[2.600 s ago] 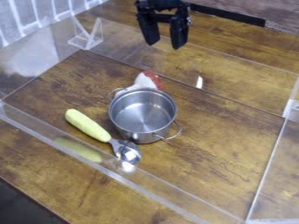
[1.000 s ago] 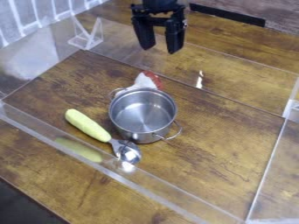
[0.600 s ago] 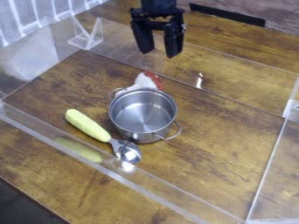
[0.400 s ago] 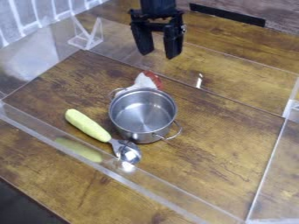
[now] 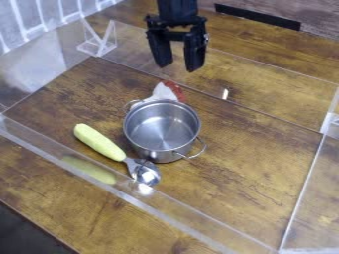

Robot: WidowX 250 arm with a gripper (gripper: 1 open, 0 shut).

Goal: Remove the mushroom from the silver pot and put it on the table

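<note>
Two black fingers of the gripper point(image 5: 175, 54), spread wide and empty, have drifted down toward the mushroom point(image 5: 165, 92) behind the silver pot point(image 5: 163, 131).

yellow spoon handle point(image 5: 98, 142): lying diagonally, left of centre | small silver spoon point(image 5: 143, 176) bowl: joined to its near right end, toward viewer

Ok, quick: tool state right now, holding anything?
Tool: open, holding nothing, above the table behind the pot.
</note>
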